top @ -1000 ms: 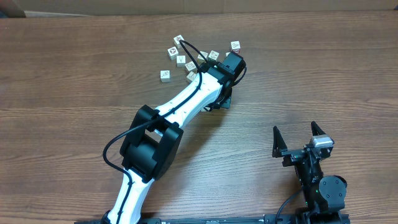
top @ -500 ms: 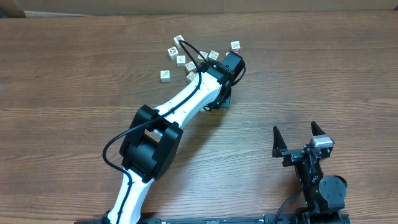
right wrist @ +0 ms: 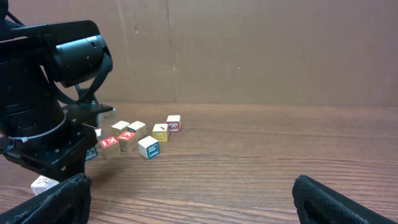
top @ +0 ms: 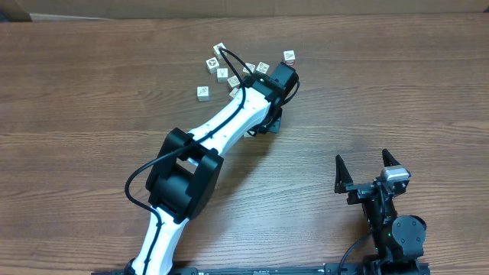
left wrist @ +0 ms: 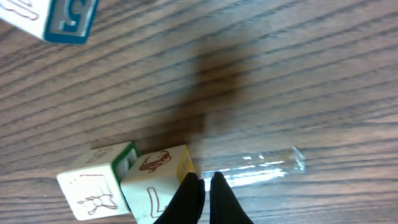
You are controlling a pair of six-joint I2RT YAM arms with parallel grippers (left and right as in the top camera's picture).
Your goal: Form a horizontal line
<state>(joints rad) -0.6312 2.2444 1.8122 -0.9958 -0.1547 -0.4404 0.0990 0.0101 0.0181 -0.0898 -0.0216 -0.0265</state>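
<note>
Left gripper [left wrist: 203,180] pinched closed at the cubes; right gripper [top: 362,157] spread wide, holding nothing.
Horizontal line [left wrist: 155,183]: two touching cream cubes on the table [top: 92,92], one green-edged, one yellow-edged. The yellow-edged corner sits right at the left gripper's tips; contact unclear. A blue-edged cube [left wrist: 56,18] lies well apart from the left gripper. The right gripper is also well apart from it.

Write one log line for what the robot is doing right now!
left pincer: shut, tips beside yellow-edged cube | right pincer: open, holding nothing, far from cubes | cubes: scattered, no row yet
</note>
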